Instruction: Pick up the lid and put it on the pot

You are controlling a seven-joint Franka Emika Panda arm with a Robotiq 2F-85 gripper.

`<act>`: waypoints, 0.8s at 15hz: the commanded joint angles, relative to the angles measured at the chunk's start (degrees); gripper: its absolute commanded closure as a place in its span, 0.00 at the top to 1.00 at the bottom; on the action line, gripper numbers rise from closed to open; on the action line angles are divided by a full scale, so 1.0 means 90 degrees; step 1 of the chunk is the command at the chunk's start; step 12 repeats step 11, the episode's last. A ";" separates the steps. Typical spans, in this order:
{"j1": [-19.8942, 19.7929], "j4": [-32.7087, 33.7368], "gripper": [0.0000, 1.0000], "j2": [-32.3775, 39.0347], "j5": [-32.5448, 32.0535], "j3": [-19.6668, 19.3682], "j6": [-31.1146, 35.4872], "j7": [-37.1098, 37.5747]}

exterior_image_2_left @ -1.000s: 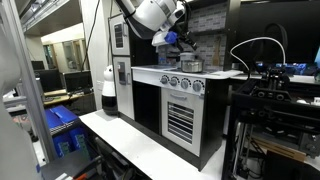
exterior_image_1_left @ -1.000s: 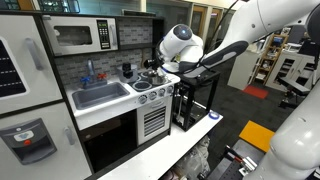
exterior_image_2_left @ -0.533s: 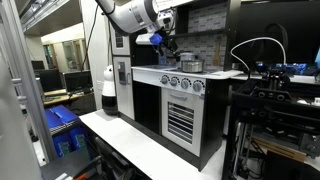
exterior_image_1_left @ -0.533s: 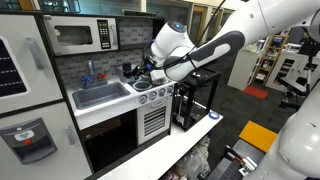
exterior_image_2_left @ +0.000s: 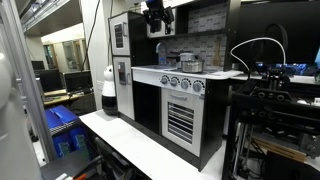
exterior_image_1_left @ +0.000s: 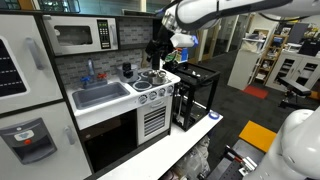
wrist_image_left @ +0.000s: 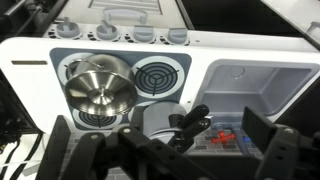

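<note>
The silver pot [wrist_image_left: 98,85] stands on a front burner of the toy stove; it also shows in both exterior views [exterior_image_1_left: 152,78] [exterior_image_2_left: 188,65]. A flat grey round shape, the lid [wrist_image_left: 150,118], lies on the back burner, partly hidden by the black cup [wrist_image_left: 190,125]. My gripper [wrist_image_left: 165,152] is open and empty, with its fingers wide apart. It hangs high above the stove in both exterior views [exterior_image_1_left: 158,50] [exterior_image_2_left: 157,20] and touches nothing.
The sink [wrist_image_left: 255,85] lies beside the stove, with small red and blue things at its back. A bare burner [wrist_image_left: 158,75] sits next to the pot. A microwave [exterior_image_1_left: 80,36] hangs above the counter. A black frame [exterior_image_1_left: 195,95] stands beside the kitchen.
The gripper has risen from just above the stove to well above it. The arm has swung upward. The pot has not moved.
</note>
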 commanded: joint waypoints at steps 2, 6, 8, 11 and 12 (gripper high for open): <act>0.0044 0.1026 1.00 -0.0258 0.0306 -0.0482 -0.2296 -0.1009; 0.0003 0.2115 1.00 -0.0079 0.0508 -0.0660 -0.4073 -0.1412; -0.0055 0.1691 1.00 -0.0368 0.0365 -0.0548 -0.3575 -0.1210; -0.0054 0.1668 1.00 -0.0369 0.0363 -0.0541 -0.3564 -0.1205; -0.0054 0.1668 1.00 -0.0369 0.0363 -0.0541 -0.3564 -0.1205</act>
